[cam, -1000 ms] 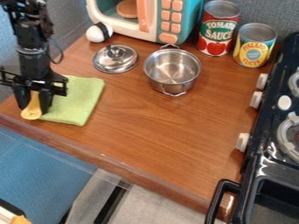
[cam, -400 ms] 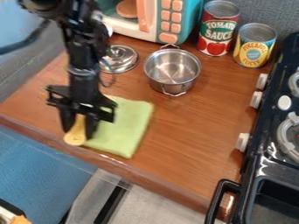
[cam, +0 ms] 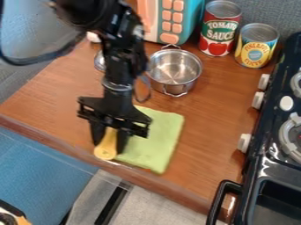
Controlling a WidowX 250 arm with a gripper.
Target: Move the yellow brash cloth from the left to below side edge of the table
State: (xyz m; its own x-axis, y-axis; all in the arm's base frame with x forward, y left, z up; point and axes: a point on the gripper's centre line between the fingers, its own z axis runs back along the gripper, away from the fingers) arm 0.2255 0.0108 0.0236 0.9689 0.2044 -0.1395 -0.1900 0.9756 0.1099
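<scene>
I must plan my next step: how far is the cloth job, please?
Looks nearly done: the cloth lies close to the table's near edge. In hand: the gripper holds a yellow spoon-like piece at the cloth's side. Left, probably: release it and withdraw.

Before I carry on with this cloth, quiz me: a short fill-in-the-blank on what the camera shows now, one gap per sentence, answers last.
The gripper has the yellow utensil between its ____.
In the picture, the cloth extends to the ____ of that utensil.
The number of cans standing near the metal pot is ____.
The main colour of the stove is ____.

Missing words: fingers; right; two; black.
</scene>
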